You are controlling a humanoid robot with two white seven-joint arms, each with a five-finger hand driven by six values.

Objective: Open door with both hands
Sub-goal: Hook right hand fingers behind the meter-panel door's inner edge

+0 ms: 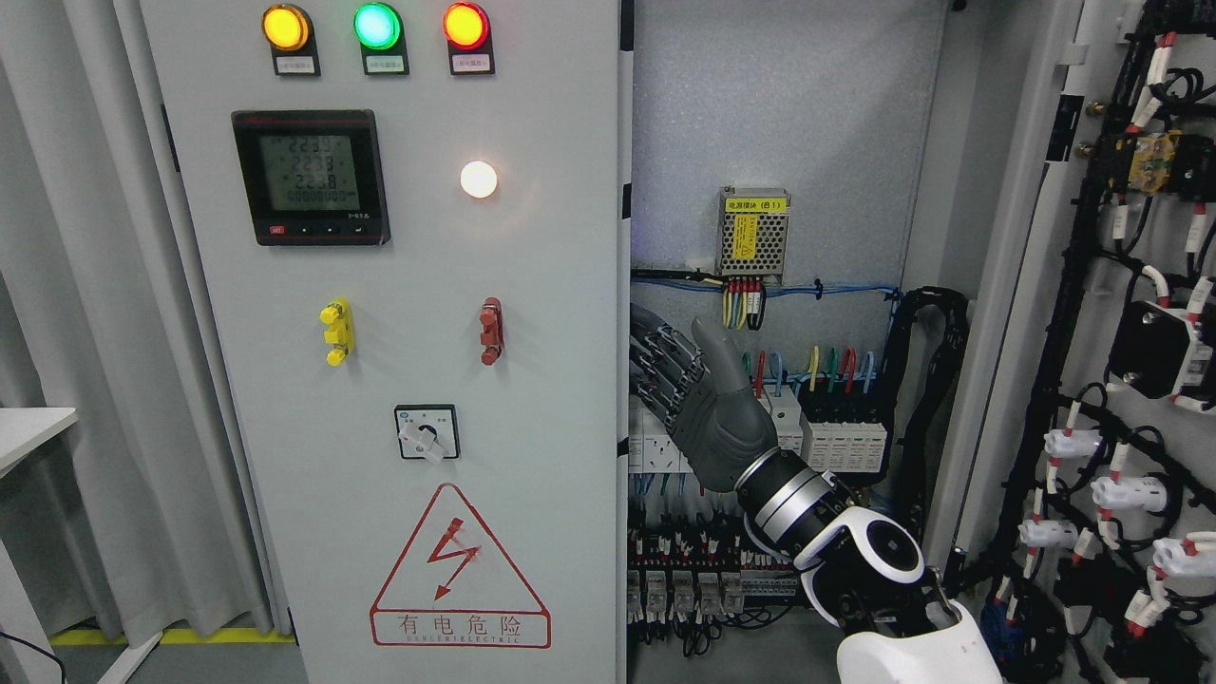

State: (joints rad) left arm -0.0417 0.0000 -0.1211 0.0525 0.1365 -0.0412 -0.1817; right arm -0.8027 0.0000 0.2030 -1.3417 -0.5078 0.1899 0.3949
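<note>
1. We see a tall grey cabinet door point(380, 380) filling the left half of the scene; it stands closed, and its right edge meets the open bay.
2. To the right, a second door point(1130, 361) is swung wide open, its inner face covered with black cables and white plugs.
3. Between the two doors the open bay point(788, 142) shows a grey back wall above, rows of breakers and coloured wires lower down.
4. Our right arm point(855, 560) comes in from the lower right and rises toward the closed door's right edge.
5. Our right hand point(708, 399) sits just beside that edge, in front of the breakers; its fingers point(655, 366) are stretched out toward the edge and the thumb points up, holding nothing.
6. On the closed door sit a black meter point(311, 177), a red warning triangle point(460, 567), and a rotary switch point(427, 432).
7. Smaller still: orange, green and red lamps point(377, 27) along the top, a lit white lamp point(478, 179), a yellow handle point(335, 332) and a red handle point(490, 331).
8. A white table point(28, 432) corner shows at the far left, before a grey curtain.
</note>
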